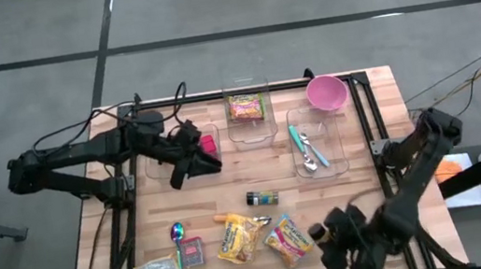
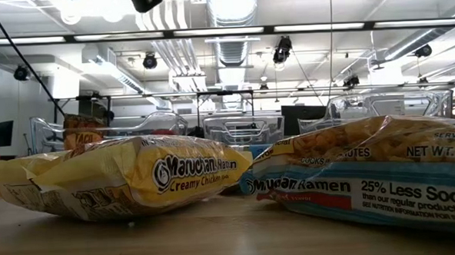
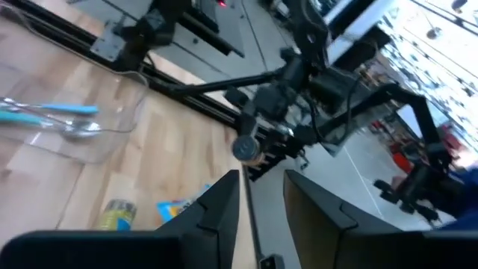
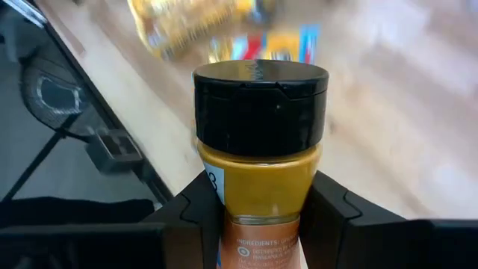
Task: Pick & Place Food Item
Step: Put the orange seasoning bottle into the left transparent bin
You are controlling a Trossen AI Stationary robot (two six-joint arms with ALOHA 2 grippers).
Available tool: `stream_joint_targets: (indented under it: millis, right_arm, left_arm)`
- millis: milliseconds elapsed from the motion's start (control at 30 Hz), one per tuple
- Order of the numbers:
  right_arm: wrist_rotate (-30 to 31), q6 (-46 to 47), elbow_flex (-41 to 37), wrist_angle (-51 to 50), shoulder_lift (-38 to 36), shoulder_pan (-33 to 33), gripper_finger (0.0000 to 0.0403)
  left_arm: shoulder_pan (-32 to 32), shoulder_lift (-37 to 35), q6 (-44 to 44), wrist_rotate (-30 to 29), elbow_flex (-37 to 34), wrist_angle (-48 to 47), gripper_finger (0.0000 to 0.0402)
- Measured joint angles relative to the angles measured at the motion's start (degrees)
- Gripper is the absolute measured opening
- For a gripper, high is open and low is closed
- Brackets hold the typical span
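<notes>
Now spice jar (image 4: 261, 149) upright between right gripper (image 4: 258, 217) jaws, clamped on it; left gripper (image 3: 261, 202) jaws slightly apart, empty.

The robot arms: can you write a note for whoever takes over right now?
Right gripper: shut on the spice jar, lifted above the table's near right corner.
Left gripper: jaws slightly apart, holding nothing, waiting by the left bin.
Done: one noodle pack sits in the middle bin; spoons lie in the right bin.
Left: place the jar; noodle packs and another small jar remain on the table.
</notes>
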Motion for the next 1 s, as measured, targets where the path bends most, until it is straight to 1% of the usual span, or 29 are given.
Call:
stream_joint_targets:
  millis: [100, 167, 333, 433, 500, 633, 733, 833, 1000]
  right_arm:
    - [0.09, -7.31, -0.04, 0.27, -3.43, -3.93, 0.012]
    - [0.07, -11.58, -0.02, 0.5, -5.82, -6.81, 0.012]
    - [-0.37, -22.05, -0.09, 1.68, -11.31, -14.16, 0.012]
    - [-2.72, -28.74, -0.09, 5.62, -13.54, -18.32, 0.012]
    - [-4.59, -32.09, -0.09, 8.02, -14.34, -20.5, 0.012]
    - [-8.26, -36.03, -0.09, 10.73, -14.74, -24.11, 0.012]
    - [-11.05, -37.69, -0.09, 12.09, -14.26, -26.61, 0.012]
    - [-13.47, -39.49, -0.09, 14.49, -13.27, -28.67, 0.012]
    - [-17.34, -43.02, -0.09, 22.26, -11.94, -31.26, 0.012]
  left_arm:
    - [0.0, 1.98, 0.59, 0.68, 2.68, -0.89, 0.0147]
    - [0.0, 3.62, 2.53, 1.78, 5.12, -3.81, 0.0176]
    - [0.0, 8.82, 8.04, 2.02, 12.09, -13.56, 0.0259]
    - [0.0, 12.26, 10.72, 2.33, 16.03, -17.45, 0.03]
    - [0.0, 14.28, 12.56, 3.32, 18.42, -19.23, 0.032]
    - [-0.1, 17.8, 14.16, 5.54, 21.69, -20.13, 0.0339]
    - [-0.33, 19.58, 14.53, 6.98, 23.25, -20.09, 0.0341]
    - [-0.7, 20.75, 14.96, 7.15, 23.63, -20.1, 0.0342]
    - [-1.26, 22.13, 15.08, 7.39, 23.74, -19.68, 0.0342]
